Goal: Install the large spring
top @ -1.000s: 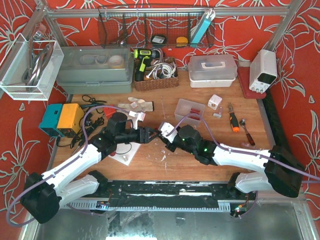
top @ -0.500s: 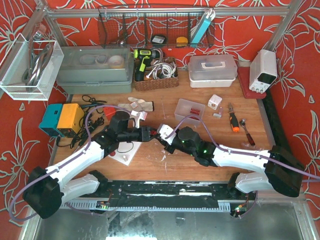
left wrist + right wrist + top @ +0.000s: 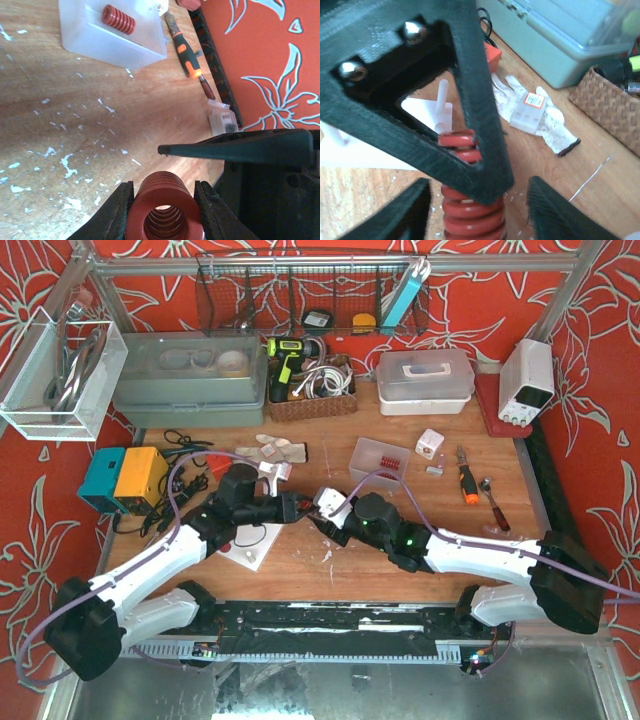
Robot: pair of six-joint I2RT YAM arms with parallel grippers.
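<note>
My left gripper [image 3: 164, 212] is shut on the large red spring [image 3: 165, 200], with a finger pressing on each side of the coil. In the right wrist view the spring [image 3: 470, 215] lies between my right gripper's [image 3: 475, 220] open fingers, with a gap on each side. The left gripper's black finger [image 3: 470, 125] crosses over the coil. A white base with an upright peg [image 3: 441, 97] lies just behind it. In the top view the left gripper [image 3: 298, 510] and the right gripper [image 3: 318, 518] meet tip to tip at mid-table.
A clear tray [image 3: 100, 45] holds a smaller red spring [image 3: 119, 19]. An orange screwdriver [image 3: 185, 50] lies to its right. A white glove [image 3: 545, 120] and a wicker basket [image 3: 615, 100] lie behind the grippers. A white plate [image 3: 252, 545] sits under the left arm.
Both grippers have stayed almost in place. The left gripper now holds the spring.
</note>
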